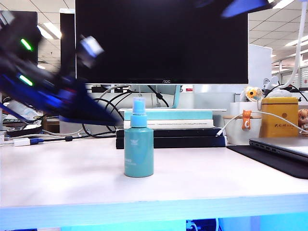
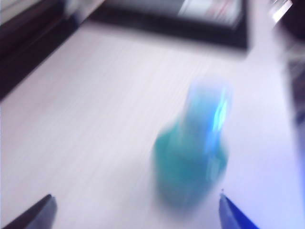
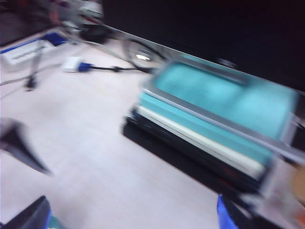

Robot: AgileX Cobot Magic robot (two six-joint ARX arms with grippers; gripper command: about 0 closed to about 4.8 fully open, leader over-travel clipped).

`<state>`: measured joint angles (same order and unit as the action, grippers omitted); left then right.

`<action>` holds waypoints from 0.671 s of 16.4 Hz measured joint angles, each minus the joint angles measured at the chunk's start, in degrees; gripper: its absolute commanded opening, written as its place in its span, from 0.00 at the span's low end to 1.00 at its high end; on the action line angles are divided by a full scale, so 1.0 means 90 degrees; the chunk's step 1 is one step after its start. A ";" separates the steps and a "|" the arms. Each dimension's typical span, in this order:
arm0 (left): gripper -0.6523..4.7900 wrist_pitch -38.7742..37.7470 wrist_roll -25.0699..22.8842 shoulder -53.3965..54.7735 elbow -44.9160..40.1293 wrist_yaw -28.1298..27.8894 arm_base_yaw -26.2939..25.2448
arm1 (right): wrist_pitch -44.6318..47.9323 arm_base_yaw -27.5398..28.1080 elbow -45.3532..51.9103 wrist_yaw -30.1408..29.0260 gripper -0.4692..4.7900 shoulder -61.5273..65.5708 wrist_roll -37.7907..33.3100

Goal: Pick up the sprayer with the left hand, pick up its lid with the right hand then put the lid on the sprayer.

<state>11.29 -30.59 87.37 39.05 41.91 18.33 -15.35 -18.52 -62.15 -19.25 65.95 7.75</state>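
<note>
With the sprayer [image 1: 138, 144] upright on the table [image 1: 62, 178], I have the left gripper [image 2: 136, 210] and right gripper [image 3: 131, 214] both spread wide, holding nothing, so it stands unaided.

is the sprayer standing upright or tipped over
Upright: the sprayer stands on its base on the table, nozzle pointing straight up, and neither gripper touches it.
</note>
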 measured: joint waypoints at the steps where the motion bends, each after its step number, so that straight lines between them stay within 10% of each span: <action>1: 1.00 -0.0726 -0.0389 -0.0406 0.0000 -0.0427 -0.0036 | -0.0066 0.0083 0.0041 0.0034 1.00 -0.0134 -0.0034; 3: 1.00 -0.2183 -0.0767 -0.1333 -0.0010 -0.1248 -0.0068 | -0.0075 0.0214 0.0058 0.0024 1.00 -0.0520 -0.0233; 8: 1.00 -0.2538 0.0177 -0.4483 -0.0010 -0.4197 -0.0073 | 0.0282 0.0236 0.0763 0.1120 1.00 -0.1994 -0.0663; 11: 1.00 -0.2448 0.0372 -0.6181 -0.0039 -0.4238 -0.0114 | 0.0918 0.0236 0.2079 0.1664 1.00 -0.3543 -0.0736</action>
<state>-10.74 -27.24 31.75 38.70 3.77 17.30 -7.09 -16.40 -43.44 -4.27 34.06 1.13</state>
